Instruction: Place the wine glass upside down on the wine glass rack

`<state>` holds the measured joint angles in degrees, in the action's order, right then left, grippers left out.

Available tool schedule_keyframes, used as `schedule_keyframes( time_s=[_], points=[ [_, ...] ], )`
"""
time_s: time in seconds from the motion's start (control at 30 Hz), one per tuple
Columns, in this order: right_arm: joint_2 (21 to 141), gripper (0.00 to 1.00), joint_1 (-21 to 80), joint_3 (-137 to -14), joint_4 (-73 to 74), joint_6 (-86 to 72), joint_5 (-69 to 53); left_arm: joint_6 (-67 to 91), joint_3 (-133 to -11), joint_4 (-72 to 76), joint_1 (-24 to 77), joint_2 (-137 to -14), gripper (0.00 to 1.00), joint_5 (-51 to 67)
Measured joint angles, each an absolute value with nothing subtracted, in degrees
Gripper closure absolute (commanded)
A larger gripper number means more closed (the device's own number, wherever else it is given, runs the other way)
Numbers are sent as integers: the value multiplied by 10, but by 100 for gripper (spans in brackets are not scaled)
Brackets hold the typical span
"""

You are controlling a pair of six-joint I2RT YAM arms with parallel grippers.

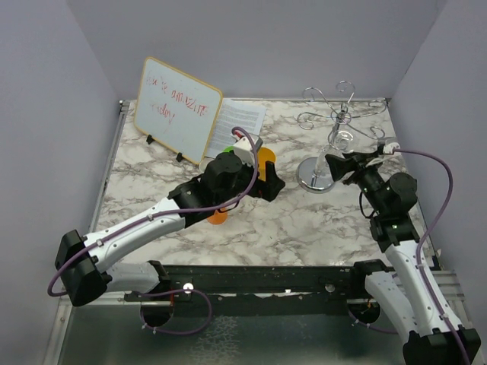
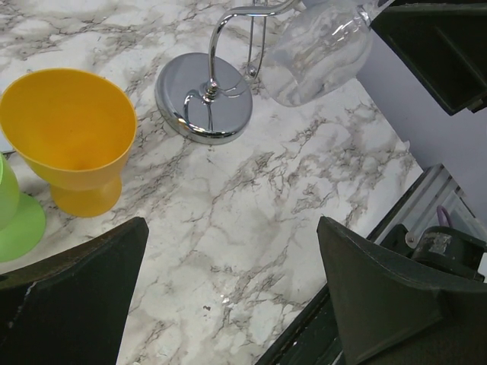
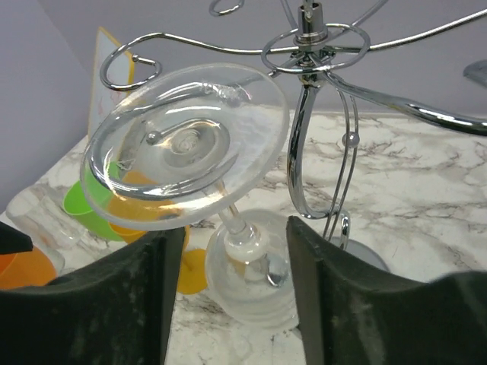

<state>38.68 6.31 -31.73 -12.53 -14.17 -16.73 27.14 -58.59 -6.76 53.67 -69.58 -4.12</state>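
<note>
Mid-table, near the centre: left gripper [image 2: 232, 251] spread wide and empty over white marbled table [image 2: 228, 175], parked beside yellow plastic cup [image 2: 68, 129], out of the way. Farther out, right gripper [image 3: 228, 228] brackets the bowl of clear wine glass [image 3: 186, 144], which is inverted. Its foot is uppermost and tilted against a curled arm of shiny chrome wire wine glass rack [image 3: 303, 152], likely for hooking on. Gap shows beside one finger; fingers are opening to release the glass.

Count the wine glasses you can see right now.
1. The wine glass is upside down between the fingers of the right gripper, its foot up among the curled arms of the rack. The left arm could hide others.
</note>
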Motion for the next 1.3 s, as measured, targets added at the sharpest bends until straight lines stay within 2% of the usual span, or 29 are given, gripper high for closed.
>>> schedule_keyframes(
  time_s=[0.07, 0.27, 0.53, 0.73, 0.8, 0.93, 1.03, 1.17, 1.3],
  points=[
    [384, 29, 63, -322, -109, -146, -167, 271, -593, -70, 536, -699, 6, -42],
    [341, 27, 63, -327, -46, -162, -166, 269, -616, -77, 533, -706, 8, -50],
    [255, 27, 63, -339, 77, -207, -160, 265, -664, -99, 532, -766, 23, -79],
    [165, 27, 63, -326, 139, -286, -128, 259, -747, -144, 528, -859, 27, -101],
    [133, 27, 63, -318, 148, -313, -111, 259, -768, -155, 524, -881, 31, -108],
    [100, 35, 63, -305, 173, -362, -78, 255, -791, -167, 516, -917, 40, -133],
    [101, 48, 63, -302, 200, -393, -55, 243, -814, -180, 509, -949, 43, -147],
    [104, 51, 63, -301, 225, -433, -30, 231, -825, -195, 502, -982, 52, -154],
    [109, 53, 63, -301, 240, -467, -8, 220, -829, -212, 499, -1007, 65, -155]
  ],
)
